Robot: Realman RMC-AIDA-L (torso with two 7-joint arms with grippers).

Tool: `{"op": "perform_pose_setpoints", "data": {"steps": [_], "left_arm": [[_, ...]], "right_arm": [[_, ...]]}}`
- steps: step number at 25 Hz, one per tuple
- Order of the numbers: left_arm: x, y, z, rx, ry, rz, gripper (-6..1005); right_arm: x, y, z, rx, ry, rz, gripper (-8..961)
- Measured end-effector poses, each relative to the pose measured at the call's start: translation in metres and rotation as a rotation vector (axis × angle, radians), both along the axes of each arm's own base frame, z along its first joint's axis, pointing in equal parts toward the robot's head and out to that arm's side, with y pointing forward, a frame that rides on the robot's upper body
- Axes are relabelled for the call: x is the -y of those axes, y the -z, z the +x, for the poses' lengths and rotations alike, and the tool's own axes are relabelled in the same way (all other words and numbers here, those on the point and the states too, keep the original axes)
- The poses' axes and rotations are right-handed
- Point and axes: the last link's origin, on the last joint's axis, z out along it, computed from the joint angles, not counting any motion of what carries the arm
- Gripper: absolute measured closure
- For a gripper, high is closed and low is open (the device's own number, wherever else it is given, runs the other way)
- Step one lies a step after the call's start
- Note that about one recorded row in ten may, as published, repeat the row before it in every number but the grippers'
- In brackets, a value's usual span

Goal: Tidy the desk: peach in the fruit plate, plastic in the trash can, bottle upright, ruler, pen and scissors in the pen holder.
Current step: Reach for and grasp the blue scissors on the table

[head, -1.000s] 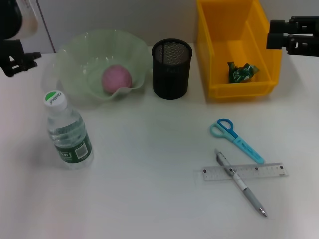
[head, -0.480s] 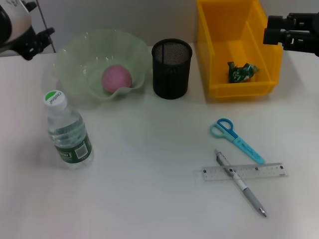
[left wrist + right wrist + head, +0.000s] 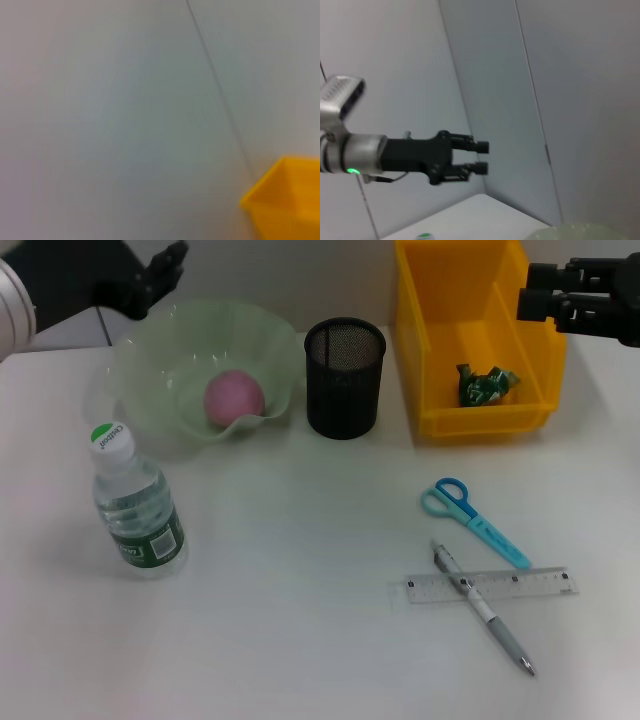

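The left claw has swung up behind the fruit plate, fingers slightly spread. The right claw, state unclear, hovers nearer the scissors, pen and ruler, lying crossed on the tabletop.

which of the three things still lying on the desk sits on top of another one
The pen: it lies slanted across the ruler, crossing over it. The scissors lie apart, touching neither.
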Motion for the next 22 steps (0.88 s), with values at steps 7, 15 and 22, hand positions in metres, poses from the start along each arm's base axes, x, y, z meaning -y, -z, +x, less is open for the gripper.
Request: {"op": "perform_pose_setpoints", "data": {"steps": [7, 15, 22], "left_arm": [[0.014, 0.0, 0.0, 0.257, 0.0, -0.168, 500], [0.022, 0.012, -0.023, 0.297, -0.042, -0.24, 500], [0.024, 0.021, -0.034, 0.301, -0.003, -0.239, 499]], "right_arm": [[-0.007, 0.012, 0.002, 0.06, 0.033, 0.008, 445], [-0.012, 0.024, -0.012, 0.198, 0.129, -0.083, 445], [-0.017, 0.023, -0.049, 0.325, 0.272, -0.107, 445]]}}
